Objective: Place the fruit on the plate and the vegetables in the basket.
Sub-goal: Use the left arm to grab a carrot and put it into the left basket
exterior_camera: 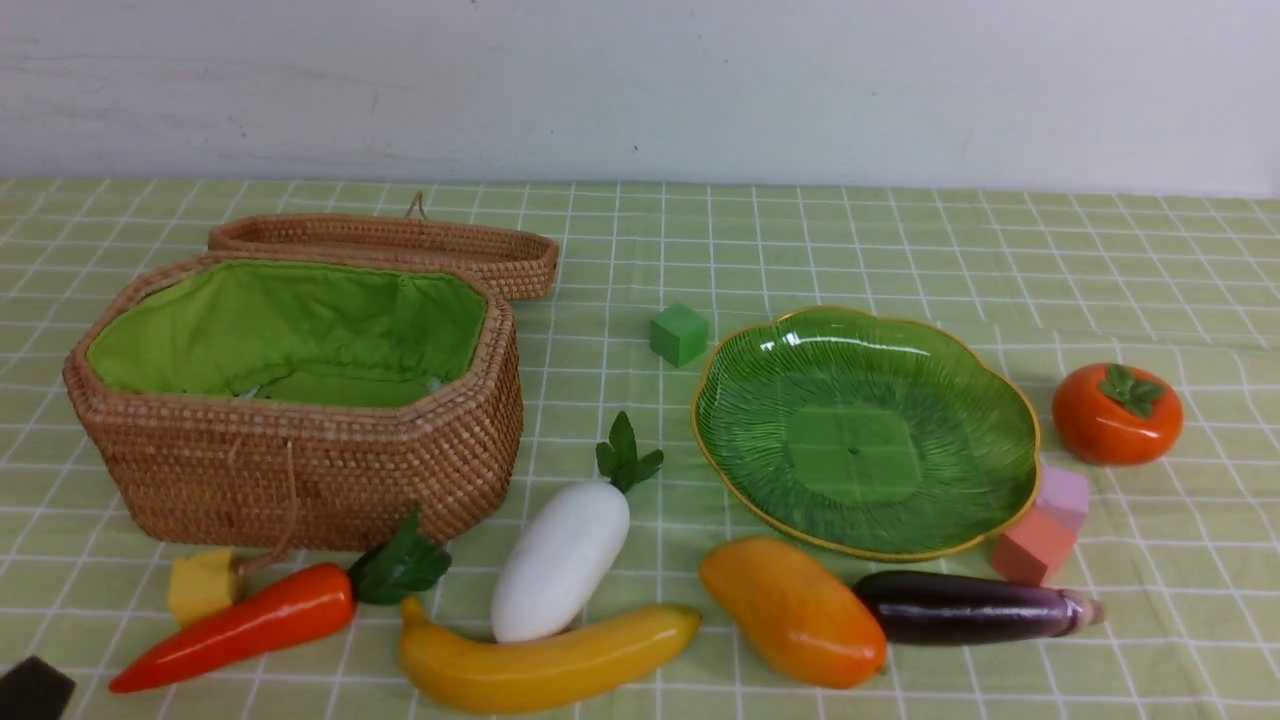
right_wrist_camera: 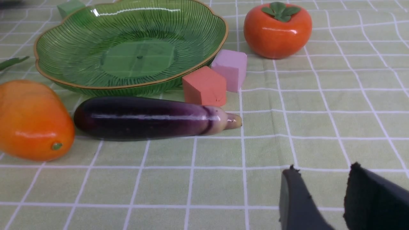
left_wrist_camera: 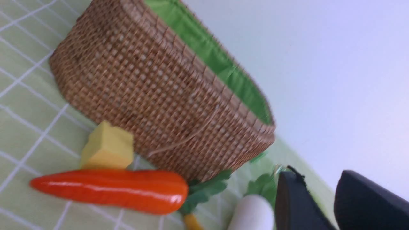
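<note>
The open basket (exterior_camera: 300, 450) with green lining stands at the left. Before it lie the carrot (exterior_camera: 245, 625), the white radish (exterior_camera: 562, 560) and the banana (exterior_camera: 545, 665). The mango (exterior_camera: 795, 612) and the eggplant (exterior_camera: 970, 608) lie in front of the bare green plate (exterior_camera: 865, 440), and the persimmon (exterior_camera: 1117, 414) sits to its right. My left gripper (left_wrist_camera: 318, 174) is open and holds nothing, near the carrot's tip; one fingertip (exterior_camera: 35, 688) shows at the front left corner. My right gripper (right_wrist_camera: 322, 169) hovers open over bare cloth, short of the eggplant (right_wrist_camera: 150, 118).
The basket's lid (exterior_camera: 400, 245) lies behind it. Foam cubes are scattered about: yellow (exterior_camera: 203, 585) by the carrot, green (exterior_camera: 680, 334) behind the plate, pink (exterior_camera: 1063, 497) and orange-red (exterior_camera: 1033, 546) at the plate's right front edge. A white wall backs the checked green tablecloth.
</note>
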Available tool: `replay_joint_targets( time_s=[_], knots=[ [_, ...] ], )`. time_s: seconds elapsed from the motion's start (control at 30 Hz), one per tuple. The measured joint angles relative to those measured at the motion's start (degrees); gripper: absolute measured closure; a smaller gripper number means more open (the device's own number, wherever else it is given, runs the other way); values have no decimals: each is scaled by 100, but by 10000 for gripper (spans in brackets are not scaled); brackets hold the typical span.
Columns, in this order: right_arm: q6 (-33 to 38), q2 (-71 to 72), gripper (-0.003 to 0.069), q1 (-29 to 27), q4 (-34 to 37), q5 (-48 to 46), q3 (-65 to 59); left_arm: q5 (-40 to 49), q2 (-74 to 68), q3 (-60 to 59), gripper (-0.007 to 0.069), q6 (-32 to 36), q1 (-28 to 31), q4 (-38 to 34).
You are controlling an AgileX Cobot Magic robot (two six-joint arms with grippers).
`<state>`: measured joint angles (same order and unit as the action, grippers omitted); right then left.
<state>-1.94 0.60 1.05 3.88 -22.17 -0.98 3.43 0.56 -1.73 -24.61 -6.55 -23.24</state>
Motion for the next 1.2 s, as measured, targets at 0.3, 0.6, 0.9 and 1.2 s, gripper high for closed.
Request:
replay_joint_targets(
  time_s=[0.3,0.6,0.9,1.2],
  knots=[
    [-32,0,418,0,42,66,0,-715,0,147,458,15,0,-665],
    [-660,0,418,0,1902,1647,-54,997,-1017,2171,638,1308,0,24],
    [-547,-335,570,265,2430,536,1081,2883,-3165,3400,638,3284,0,101],
    [1629,-2367,672,884,2444,-2742,3978,3912,-4744,4090,638,5040,0,-90]
  ],
)
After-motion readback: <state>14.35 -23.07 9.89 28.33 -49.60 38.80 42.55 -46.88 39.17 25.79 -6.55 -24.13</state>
